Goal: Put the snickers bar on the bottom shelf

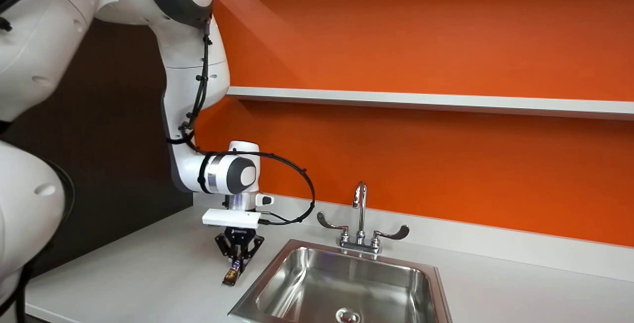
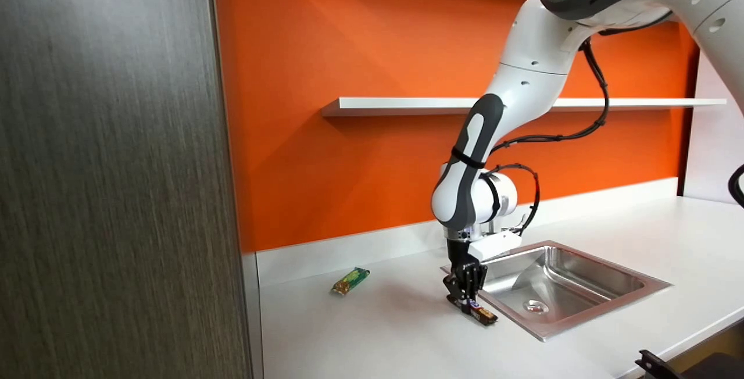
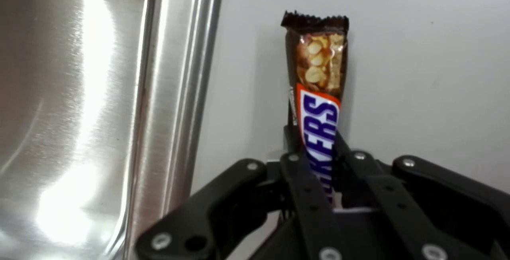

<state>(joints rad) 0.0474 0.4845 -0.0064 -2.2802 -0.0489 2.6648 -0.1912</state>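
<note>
Where the snickers bar (image 3: 318, 104) lies: between the fingers (image 3: 297, 176), low over the counter (image 1: 138, 268), left of the sink (image 1: 266, 281), near its rim but apart from it; whether it touches the counter, I cannot tell.
Gripper (image 3: 316, 144): points down, jaws drawn in to the bar's width, one finger along each long side; judged a hold, though pad contact is partly hidden.
Bar's long axis: near to far, roughly parallel to the sink's left rim; the crimped end sticks out on the near side of the jaws, the far end mostly covered.
Bottom shelf (image 1: 431, 99): above the jaws and on their far side, along the orange wall (image 1: 446, 174), its length left to right, so the bar lies crosswise to it.
Bar to shelf edge: deciding relation, by my judgement. Lift on the near side until the bar's underside tops the shelf, then carry far. With the free length pointing near, too early a release would leave it overhanging; reach deep or turn the wrist.
Arm (image 2: 532, 65): the only one; hides part of the shelf in both exterior views, so clearance is not readable.
Green packet (image 2: 350, 281): on the counter, left of the gripper, well apart.
</note>
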